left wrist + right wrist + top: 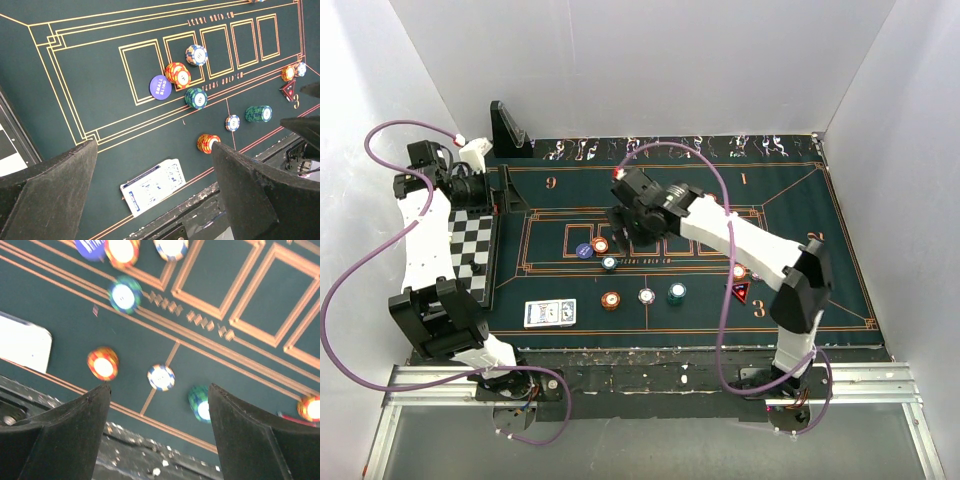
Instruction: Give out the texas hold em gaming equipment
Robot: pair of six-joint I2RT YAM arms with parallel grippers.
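- A white-walled booth encloses a dark green mat (790,200) lined in orange. A chequered board (470,245) lies along the mat's left edge.
- The left gripper (155,145) hangs over the far end of the board, its fingers spread wide with nothing between them.
- The playing cards (549,313) lie flat near the mat's front edge, left of centre, with their long axis running left to right across the mat.
- A blue disc (583,251), an orange chip (600,244) and a teal chip (609,264) cluster just beside one another at the printed boxes.
- Nearer the front, an orange stack (610,300), a white chip (646,296) and a teal stack (676,293) sit in a row, apart from each other.
- The right gripper (159,387) hovers over the centre boxes with its jaws apart and empty.
- A red triangular marker (742,292) lies just beside a second orange chip (739,271). Which way its tip points cannot be told.
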